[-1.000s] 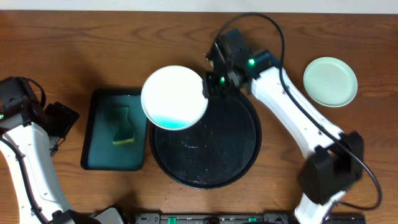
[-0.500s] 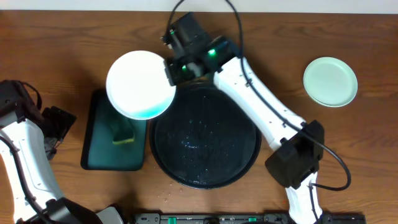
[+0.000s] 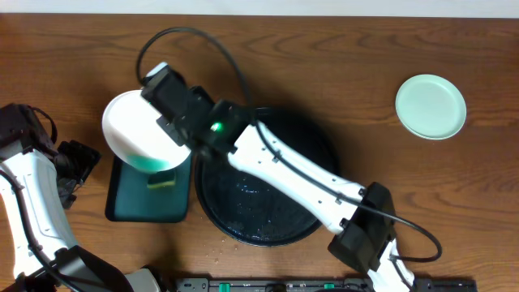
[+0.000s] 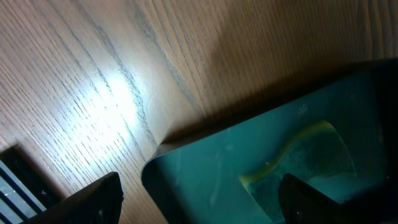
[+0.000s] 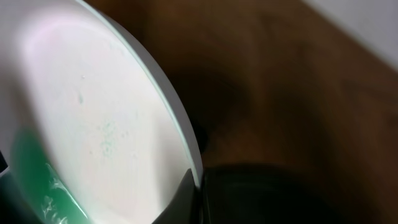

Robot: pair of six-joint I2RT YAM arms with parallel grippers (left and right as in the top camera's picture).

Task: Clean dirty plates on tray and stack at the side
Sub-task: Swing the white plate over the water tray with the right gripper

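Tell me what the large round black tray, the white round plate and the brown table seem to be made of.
Large round black tray: probably plastic, glossy; light specks shine on it. White round plate: smooth, thin-rimmed; melamine or ceramic, the look leaves it open. Brown table: wood or wood veneer, with visible grain and a soft glare.

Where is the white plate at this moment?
Overhead view, left of centre: the right gripper holds the white plate by its rim over the teal tray and its sponge, just left of the black tray.
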